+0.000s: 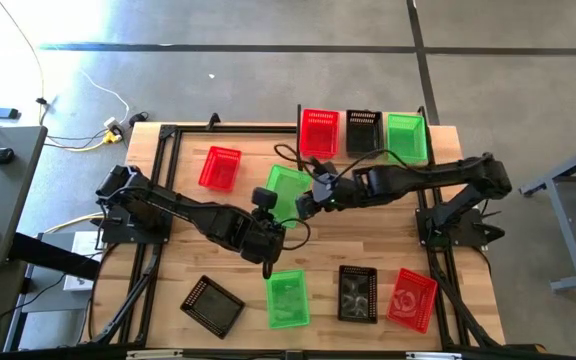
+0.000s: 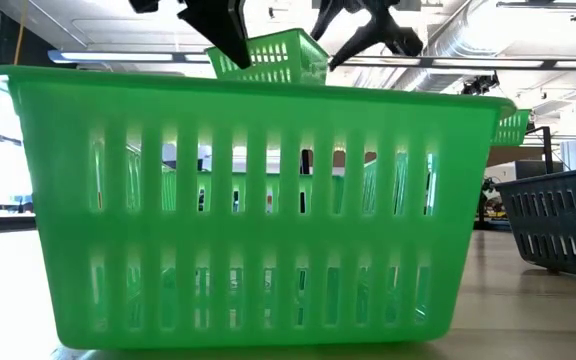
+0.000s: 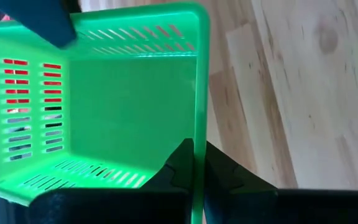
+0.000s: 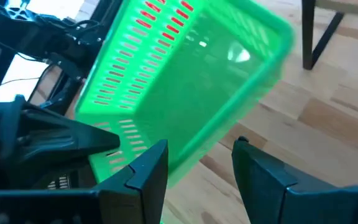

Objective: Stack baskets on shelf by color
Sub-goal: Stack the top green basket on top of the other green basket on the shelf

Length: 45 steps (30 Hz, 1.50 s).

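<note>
The left gripper (image 1: 271, 205) is pinching the rim of a green basket (image 1: 288, 188) mid-tabletop, lifted and tilted, seemingly offering it to the partly open right gripper (image 1: 306, 206) just beside it for shelving.

Seen from above, your widest open stretch of surface (image 1: 368, 235) runs across the middle, between the lifted green basket (image 1: 286, 190) and the front row. That front row blocks the near edge: a black basket (image 1: 212, 304), a green basket (image 1: 288, 298), another black basket (image 1: 357, 293) and a red basket (image 1: 412, 299), with narrow gaps between them. The shelf (image 1: 430, 140) at the far edge is filled by a red, a black and a green basket side by side. A lone red basket (image 1: 220, 168) sits far left, with bare wood around it. Both arms crowd the centre, meeting at the lifted basket.
</note>
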Motion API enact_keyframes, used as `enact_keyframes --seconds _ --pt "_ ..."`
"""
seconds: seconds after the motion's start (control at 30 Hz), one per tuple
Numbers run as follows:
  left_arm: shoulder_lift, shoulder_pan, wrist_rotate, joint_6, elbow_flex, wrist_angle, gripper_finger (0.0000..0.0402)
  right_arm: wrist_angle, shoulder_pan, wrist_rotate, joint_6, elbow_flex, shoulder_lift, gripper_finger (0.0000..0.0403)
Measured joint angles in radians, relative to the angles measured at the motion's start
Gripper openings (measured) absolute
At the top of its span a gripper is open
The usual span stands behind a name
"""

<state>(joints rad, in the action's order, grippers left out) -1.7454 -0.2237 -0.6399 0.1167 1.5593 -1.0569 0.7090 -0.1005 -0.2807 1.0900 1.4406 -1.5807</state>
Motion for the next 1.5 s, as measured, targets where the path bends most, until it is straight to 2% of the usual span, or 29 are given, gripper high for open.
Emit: enact_keyframes --seconds 0.33,0.43,0.63,0.73,1.03,1.3,1.5 --pt "-0.002 0.001 -0.068 0.097 -0.001 -0.013 0.0000 -0.055 0.001 0.003 0.084 0.003 -0.091 0.0153" --pt "-0.002 0.001 -0.060 0.097 -0.001 -0.024 0.0000 -0.065 0.002 0.001 0.084 0.003 -0.095 0.0123" --pt "-0.002 0.000 -0.051 0.093 0.000 -0.016 0.0003 -0.092 0.013 -0.015 0.044 0.003 -0.098 0.0019" --pt "-0.002 0.001 -0.067 0.051 0.001 -0.010 0.0013 -0.105 0.026 -0.009 0.020 0.003 -0.098 0.0012" --pt "-0.002 0.041 0.028 -0.028 0.001 -0.010 0.0074 -0.094 0.071 0.005 -0.025 0.001 -0.097 0.0004" --pt "-0.002 0.048 0.042 -0.036 0.001 -0.013 0.0154 -0.031 0.093 0.010 -0.036 0.000 -0.097 0.0001" --pt "-0.001 0.038 0.041 -0.036 0.001 -0.024 0.0194 0.045 0.093 0.010 -0.019 0.000 -0.097 0.0001"
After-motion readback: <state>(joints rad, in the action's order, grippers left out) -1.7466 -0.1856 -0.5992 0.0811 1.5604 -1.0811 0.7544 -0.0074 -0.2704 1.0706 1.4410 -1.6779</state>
